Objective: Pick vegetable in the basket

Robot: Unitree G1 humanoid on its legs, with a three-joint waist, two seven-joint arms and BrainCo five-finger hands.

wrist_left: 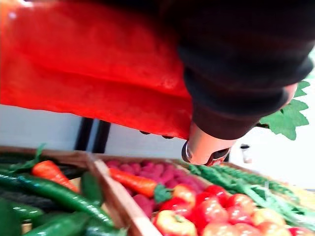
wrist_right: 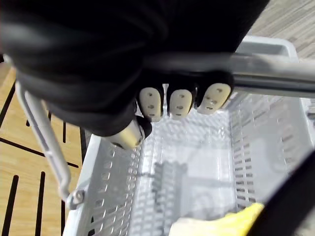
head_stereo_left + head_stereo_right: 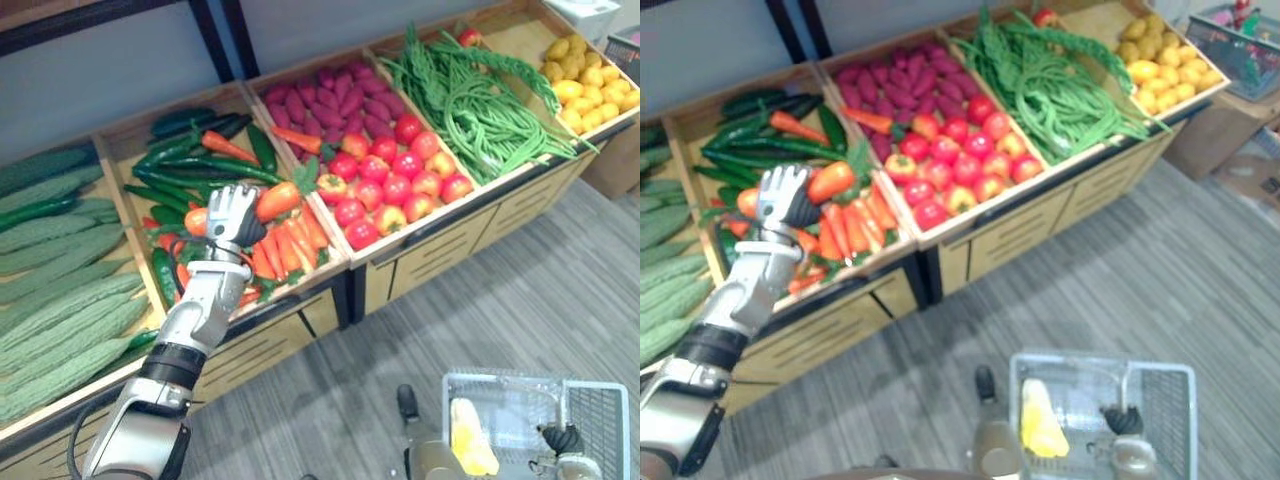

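A: Starting at our far left — why is the left hand (image 3: 232, 215) out over the crate (image 3: 118, 148) and not over the ridged green gourds (image 3: 60, 300) to its left?

B: Because we've gone for the orange-red vegetable (image 3: 278, 200). Our fingers look curled round its middle. In the left wrist view it sits right against the palm, with its green leaves (image 1: 285, 118) sticking out past the thumb.

A: Is it off the pile?

B: We judge so. Seen from the wrist it hangs above the crates, and the carrots (image 3: 290, 245) lie just under the hand. A grip round the middle leaves both ends free, so it may swing.

A: And the red round fruit (image 3: 395, 185) to the right of that hand?

B: Not ours to touch, and well apart from the fingers.

A: Then the right hand (image 2: 179, 101)?

B: It's wrapped round the handle (image 2: 275, 73) of the pale mesh basket (image 3: 600, 415), low and far to the right of the left hand. We carry it by the bar so the mouth faces up, ready for the drop. A yellow item (image 3: 470, 435) lies inside, under the right hand.

A: So the vegetable isn't in the basket yet.

B: No — it's in our left hand, over the crate. The carry across is what remains.
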